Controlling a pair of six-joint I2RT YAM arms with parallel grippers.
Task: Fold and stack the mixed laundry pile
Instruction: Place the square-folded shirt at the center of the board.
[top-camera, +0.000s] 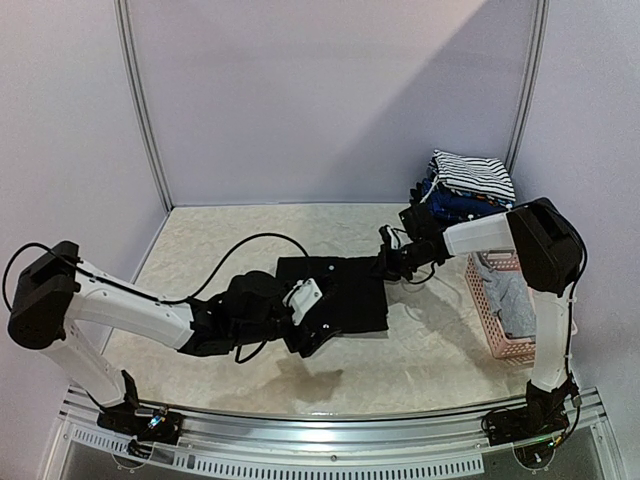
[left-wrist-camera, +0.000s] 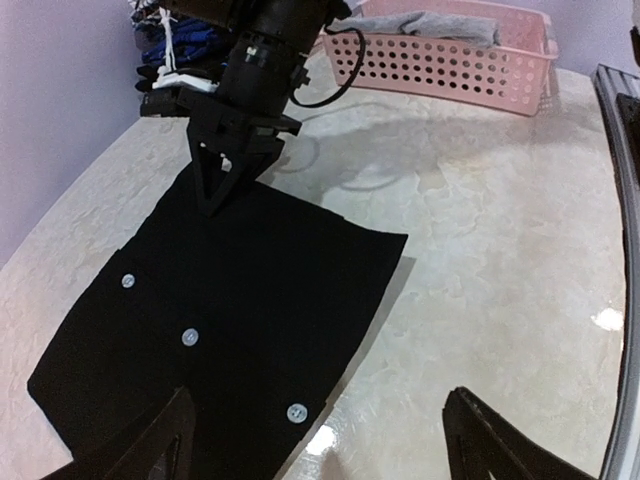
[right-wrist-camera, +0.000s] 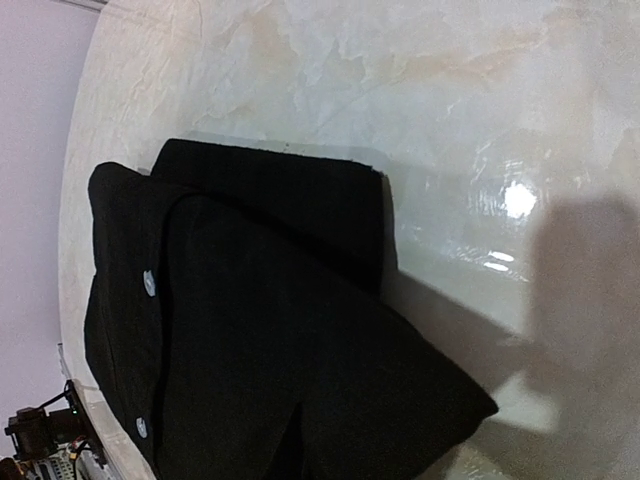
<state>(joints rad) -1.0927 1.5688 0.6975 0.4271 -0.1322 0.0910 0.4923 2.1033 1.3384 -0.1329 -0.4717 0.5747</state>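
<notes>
A plain black garment (top-camera: 335, 290) with white buttons (left-wrist-camera: 190, 337) lies folded flat mid-table. My left gripper (left-wrist-camera: 320, 405) hovers open over its near edge, one finger (left-wrist-camera: 170, 440) above the cloth and the other above bare table, with nothing held. My right gripper (left-wrist-camera: 213, 198) is shut on the garment's far edge (top-camera: 385, 262). In the right wrist view the black garment (right-wrist-camera: 260, 330) covers the lower left of the frame, and the fingers cannot be made out against it. A black-and-white striped garment (top-camera: 472, 175) tops a folded stack at the back right. A grey garment (left-wrist-camera: 440, 25) lies in the basket.
A pink lattice basket (top-camera: 490, 325) stands at the table's right edge, beside the right arm. Under the striped piece, the folded stack holds blue garments (top-camera: 455, 203). A black cable (top-camera: 240, 245) loops over the table behind the left arm. Walls enclose the back and sides.
</notes>
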